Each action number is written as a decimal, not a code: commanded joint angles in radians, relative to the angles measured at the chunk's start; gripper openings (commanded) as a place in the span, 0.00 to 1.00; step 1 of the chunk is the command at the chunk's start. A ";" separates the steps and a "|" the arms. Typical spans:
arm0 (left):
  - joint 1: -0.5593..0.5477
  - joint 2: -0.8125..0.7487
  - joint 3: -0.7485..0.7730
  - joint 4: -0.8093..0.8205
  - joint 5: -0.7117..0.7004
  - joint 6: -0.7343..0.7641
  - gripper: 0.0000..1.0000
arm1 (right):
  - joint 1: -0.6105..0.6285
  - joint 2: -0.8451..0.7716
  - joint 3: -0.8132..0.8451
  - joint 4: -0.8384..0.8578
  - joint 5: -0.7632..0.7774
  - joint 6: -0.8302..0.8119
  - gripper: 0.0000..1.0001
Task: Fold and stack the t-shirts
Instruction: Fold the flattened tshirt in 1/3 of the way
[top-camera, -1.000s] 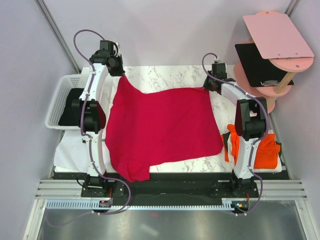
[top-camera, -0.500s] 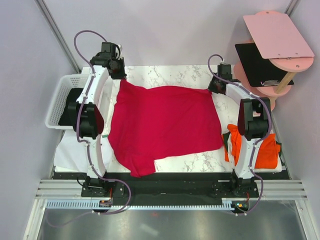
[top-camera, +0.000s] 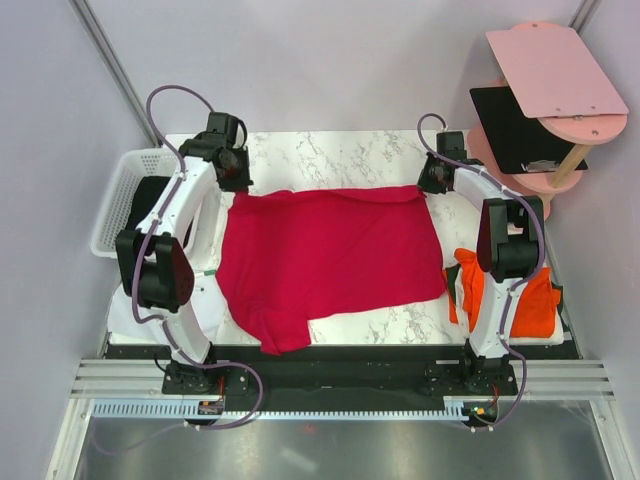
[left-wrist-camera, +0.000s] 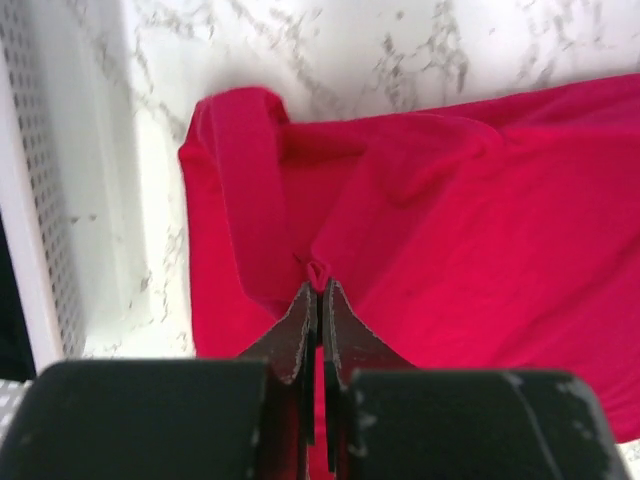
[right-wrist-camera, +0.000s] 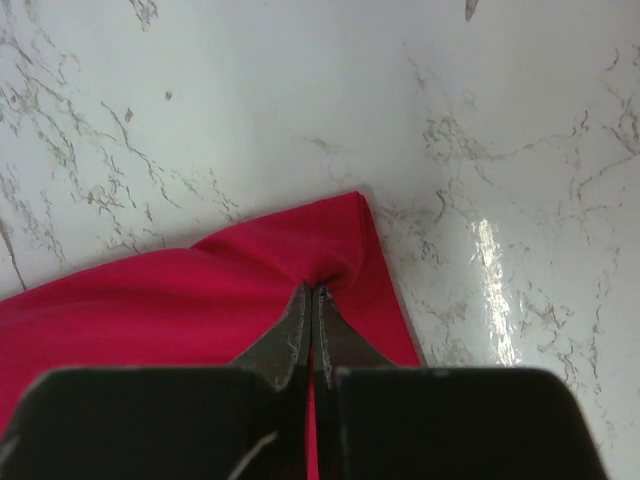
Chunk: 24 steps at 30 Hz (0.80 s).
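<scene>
Crimson t-shirt (top-camera: 330, 255) spread over middle of marble table (top-camera: 340, 148), far edge drawn roughly straight along 12 o'clock side, one lobe reaching near table edge at 7 o'clock. Pinched at both far corners. Left gripper (top-camera: 236, 176) at 10 o'clock corner, pressed together on a small tuck of cloth. Right gripper (top-camera: 433, 180) at 2 o'clock corner, likewise clamped on hem. Left wrist view: fingertips (left-wrist-camera: 295, 340) shut on a nub of fabric, folded-over sleeve just beyond. Right wrist view: fingertips (right-wrist-camera: 290, 335) biting a little in from the corner.

Orange-red shirts (top-camera: 528, 300) piled at 4 o'clock, apart from both grip points. Black shirt (top-camera: 135, 220) in white mesh basket (top-camera: 120, 190) at 9 o'clock, partly hidden by arm.

Risks, as judged:
- Slip at right corner, from bite under tension.
- Skewed far edge, from uneven pull between arms.
- Bunched left sleeve trapped inside next fold.
- Snag or drag-off at 7 o'clock lobe, so close to near edge.
</scene>
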 joint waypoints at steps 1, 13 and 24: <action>0.003 -0.083 -0.094 0.008 -0.099 -0.040 0.02 | -0.006 -0.056 0.028 -0.050 -0.011 -0.017 0.00; 0.000 -0.238 -0.302 -0.009 -0.120 -0.062 0.02 | -0.016 -0.067 0.013 -0.098 0.008 -0.034 0.00; -0.005 -0.322 -0.436 -0.061 -0.119 -0.065 0.02 | -0.017 -0.118 -0.067 -0.109 -0.024 -0.038 0.00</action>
